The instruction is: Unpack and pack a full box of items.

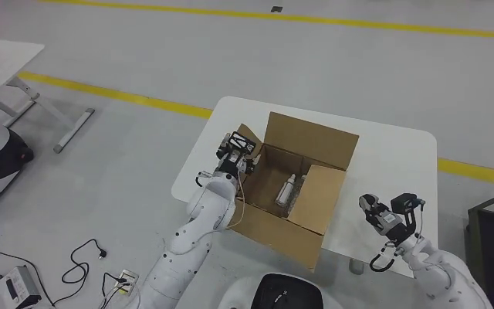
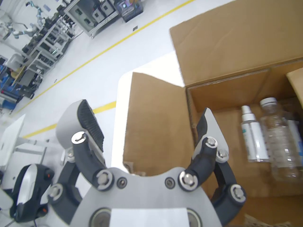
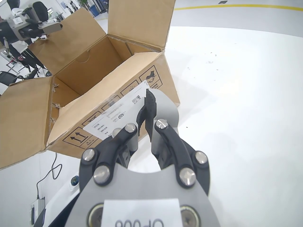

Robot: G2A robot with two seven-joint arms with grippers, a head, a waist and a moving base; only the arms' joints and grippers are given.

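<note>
A white table stands on a grey floor with yellow lines. In the top view, the open box sits near the middle, with the right gripper apart over bare table.

In the left wrist view, the left gripper is spread wide and empty above the left flap. A spray bottle and a clear bottle lie inside.

In the right wrist view, the right gripper is pressed together on nothing.

Unpacking seems to be starting. The next move needs to clear the left rim, and the right side has room.
</note>
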